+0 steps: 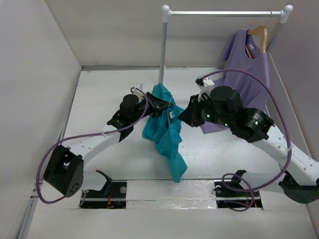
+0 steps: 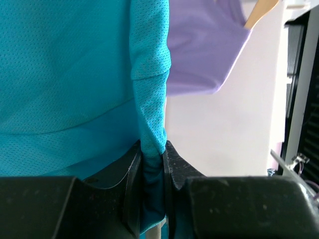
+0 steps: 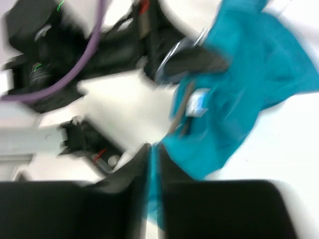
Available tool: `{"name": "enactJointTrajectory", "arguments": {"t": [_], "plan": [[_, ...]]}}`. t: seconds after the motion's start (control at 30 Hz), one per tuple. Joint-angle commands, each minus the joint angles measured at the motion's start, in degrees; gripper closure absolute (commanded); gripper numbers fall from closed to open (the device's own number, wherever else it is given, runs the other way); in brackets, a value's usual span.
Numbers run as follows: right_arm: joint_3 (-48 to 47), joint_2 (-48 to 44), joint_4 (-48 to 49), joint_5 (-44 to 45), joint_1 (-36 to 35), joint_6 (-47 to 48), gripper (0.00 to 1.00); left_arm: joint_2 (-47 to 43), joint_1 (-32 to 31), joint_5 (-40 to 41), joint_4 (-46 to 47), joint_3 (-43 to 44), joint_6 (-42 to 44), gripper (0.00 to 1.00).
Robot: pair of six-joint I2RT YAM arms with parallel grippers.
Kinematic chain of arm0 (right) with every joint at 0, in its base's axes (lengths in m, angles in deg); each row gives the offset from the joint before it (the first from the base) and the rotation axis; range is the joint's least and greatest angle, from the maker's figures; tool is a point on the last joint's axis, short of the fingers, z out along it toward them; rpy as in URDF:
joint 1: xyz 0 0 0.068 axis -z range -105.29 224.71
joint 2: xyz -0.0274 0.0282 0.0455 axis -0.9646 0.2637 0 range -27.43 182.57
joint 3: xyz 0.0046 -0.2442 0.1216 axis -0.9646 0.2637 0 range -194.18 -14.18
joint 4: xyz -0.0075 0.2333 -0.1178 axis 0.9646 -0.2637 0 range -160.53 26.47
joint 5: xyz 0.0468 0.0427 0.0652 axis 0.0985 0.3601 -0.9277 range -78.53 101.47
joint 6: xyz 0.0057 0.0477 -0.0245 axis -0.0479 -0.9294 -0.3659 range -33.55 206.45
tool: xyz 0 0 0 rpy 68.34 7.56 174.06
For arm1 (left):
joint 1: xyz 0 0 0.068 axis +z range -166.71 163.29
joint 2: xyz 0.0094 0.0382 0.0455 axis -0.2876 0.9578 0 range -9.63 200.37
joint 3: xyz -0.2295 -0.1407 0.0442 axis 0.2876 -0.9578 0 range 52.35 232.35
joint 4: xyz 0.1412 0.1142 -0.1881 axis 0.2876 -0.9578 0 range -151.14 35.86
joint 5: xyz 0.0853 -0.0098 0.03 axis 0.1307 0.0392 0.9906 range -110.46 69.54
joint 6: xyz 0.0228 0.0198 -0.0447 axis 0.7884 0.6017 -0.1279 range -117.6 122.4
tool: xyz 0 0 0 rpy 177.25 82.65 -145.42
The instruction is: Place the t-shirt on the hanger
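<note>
With the left fingers [image 2: 177, 164] clenched on a gathered fold, holding the teal short-sleeved cloth t-shirt [image 1: 164, 134] draped long-axis downward below them, right fingers [image 3: 133, 172] nearly together at its right edge, grasp there unclear through blur.

1. The top view looks down from above and behind the arm bases, towards the far wall. It sits far enough back to take in the whole table [image 1: 109, 94] and the rail [image 1: 224, 13].
2. The left wrist view sits just behind its own fingers [image 2: 130, 181], very close to the t-shirt [image 2: 65, 74], facing the purple top [image 2: 199, 45].
3. The right wrist view, blurred, looks past its fingers [image 3: 130, 172] across the table to the left arm [image 3: 114, 50].
4. All three views share the t-shirt; the top and left wrist views also share the purple top.
</note>
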Motion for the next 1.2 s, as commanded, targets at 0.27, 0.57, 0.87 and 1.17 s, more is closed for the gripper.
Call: {"name": "enactJointTrajectory", "arguments": {"t": [0.27, 0.57, 0.87, 1.17], "plan": [[2.50, 3.65, -3.40, 3.94, -8.80, -2.08, 0.35, -0.67, -0.28, 5.09, -0.50, 7.48, 0.81, 1.00], [3.29, 6.56, -2.70, 12.21, -9.33, -1.02, 0.46, -1.37, -1.42, 4.12, -1.82, 7.75, 0.46, 1.00], [3.38, 8.67, -4.81, 14.23, -9.33, 0.21, 0.66, -2.34, -1.42, 4.12, -3.32, 8.01, 1.07, 1.00], [1.36, 5.52, -7.10, 17.48, -9.33, 2.58, 1.00, -1.20, 0.24, 5.26, -12.25, 15.29, 13.34, 0.51]]}}
